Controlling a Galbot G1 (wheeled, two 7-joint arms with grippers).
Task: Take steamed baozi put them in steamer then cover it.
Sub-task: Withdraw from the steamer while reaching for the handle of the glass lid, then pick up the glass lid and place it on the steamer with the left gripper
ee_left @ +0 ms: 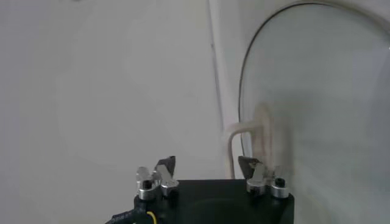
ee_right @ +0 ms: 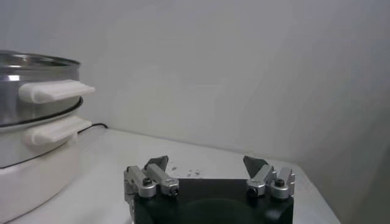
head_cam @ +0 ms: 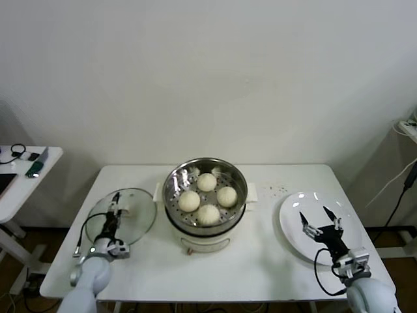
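Note:
The steel steamer [head_cam: 206,215] stands mid-table on its cream-white base and holds the cream-white baozi [head_cam: 208,197] on its perforated tray. Its side and white handles show in the right wrist view [ee_right: 36,115]. A round glass lid [head_cam: 133,218] lies flat on the table left of the steamer, and it shows in the left wrist view [ee_left: 317,109]. My left gripper [head_cam: 115,203] [ee_left: 206,163] is open over the lid, by its handle [ee_left: 247,137]. My right gripper [head_cam: 318,217] [ee_right: 206,163] is open and empty over the white plate [head_cam: 293,222].
The white table [head_cam: 260,267] ends close behind both arms. A side table [head_cam: 16,186] with small items stands at far left. Cables hang at the far right [head_cam: 404,176]. Crumbs dot the table [head_cam: 279,190] right of the steamer.

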